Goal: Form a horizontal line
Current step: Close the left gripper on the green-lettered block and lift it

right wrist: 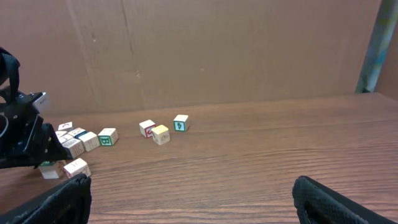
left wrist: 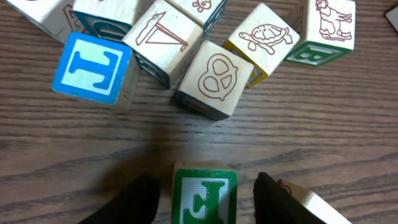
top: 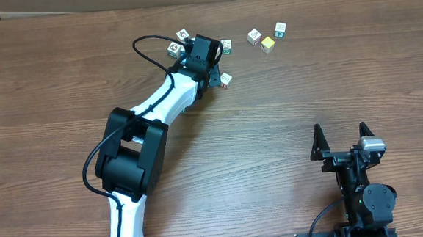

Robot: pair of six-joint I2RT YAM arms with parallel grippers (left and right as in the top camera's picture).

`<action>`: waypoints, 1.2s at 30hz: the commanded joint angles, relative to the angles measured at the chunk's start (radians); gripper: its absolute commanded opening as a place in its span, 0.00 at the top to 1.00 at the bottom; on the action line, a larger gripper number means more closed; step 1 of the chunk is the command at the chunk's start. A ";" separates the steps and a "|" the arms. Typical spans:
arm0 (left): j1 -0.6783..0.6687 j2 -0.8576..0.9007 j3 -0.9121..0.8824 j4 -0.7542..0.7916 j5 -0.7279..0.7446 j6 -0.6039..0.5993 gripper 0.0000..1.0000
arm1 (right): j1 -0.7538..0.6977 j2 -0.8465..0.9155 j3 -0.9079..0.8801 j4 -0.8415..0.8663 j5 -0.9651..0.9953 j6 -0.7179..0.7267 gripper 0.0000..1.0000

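A green cube with an upside-down green letter F [left wrist: 204, 196] sits on the table between the two black fingers of my left gripper [left wrist: 205, 200]. The jaws are open, with a narrow gap on each side of the cube. Just ahead lie a blue letter cube [left wrist: 93, 68], a pretzel cube [left wrist: 214, 78], a turtle cube with yellow sides [left wrist: 261, 38] and a green-edged cube [left wrist: 323, 28], in an uneven bunch. No horizontal line can be made out, and my left arm [top: 173, 95] covers part of these cubes from above. My right gripper [top: 341, 141] hangs open over bare table at the near right.
A loose cube [top: 226, 79] lies close to the right of my left wrist. Three more cubes, one of them yellow [top: 267, 44], sit apart at the far right. A cardboard wall [right wrist: 217, 50] stands behind the table.
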 commanded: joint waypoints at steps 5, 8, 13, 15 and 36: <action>-0.007 0.024 -0.006 0.000 -0.007 0.016 0.53 | 0.005 -0.010 -0.011 0.003 -0.004 -0.004 0.00; -0.007 0.024 -0.010 0.000 -0.008 0.021 0.55 | 0.005 -0.010 -0.011 0.003 -0.004 -0.004 0.00; -0.007 0.024 -0.010 -0.001 -0.007 0.031 0.57 | 0.005 -0.010 -0.011 0.003 -0.004 -0.004 0.00; -0.007 0.024 -0.010 -0.002 -0.007 0.046 0.57 | 0.005 -0.010 -0.011 0.003 -0.004 -0.004 0.00; -0.007 0.024 -0.016 -0.027 -0.007 0.091 0.55 | 0.005 -0.010 -0.011 0.003 -0.004 -0.004 0.00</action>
